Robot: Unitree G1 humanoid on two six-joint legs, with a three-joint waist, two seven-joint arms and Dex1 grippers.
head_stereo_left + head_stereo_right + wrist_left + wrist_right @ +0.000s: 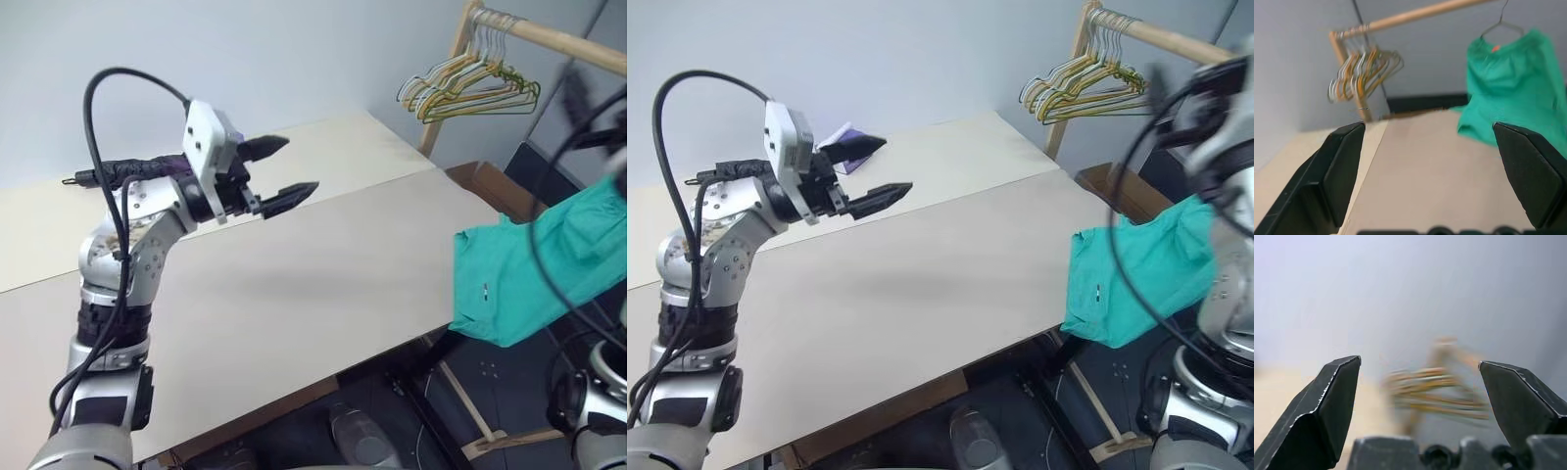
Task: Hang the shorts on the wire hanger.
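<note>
Shorts (1513,93) hang on the wire hanger (1502,24) from the rail.
Both grippers, left gripper (279,168) and right gripper (1418,382), stand apart, empty; task looks done.

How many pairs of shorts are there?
1. The teal shorts hang from a thin wire hanger under the wooden rail, their lower edge at the table's end.

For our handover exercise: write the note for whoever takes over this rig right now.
Left end effector: open, empty, above the beige table.
Right end effector: open, empty.
Teal-green fabric shorts: hanging on the thin wire hanger from the wooden rail, lower edge draping over the table's corner.
Done: shorts appear hung.
Left: confirm they hang securely; draw both arms clear.
</note>
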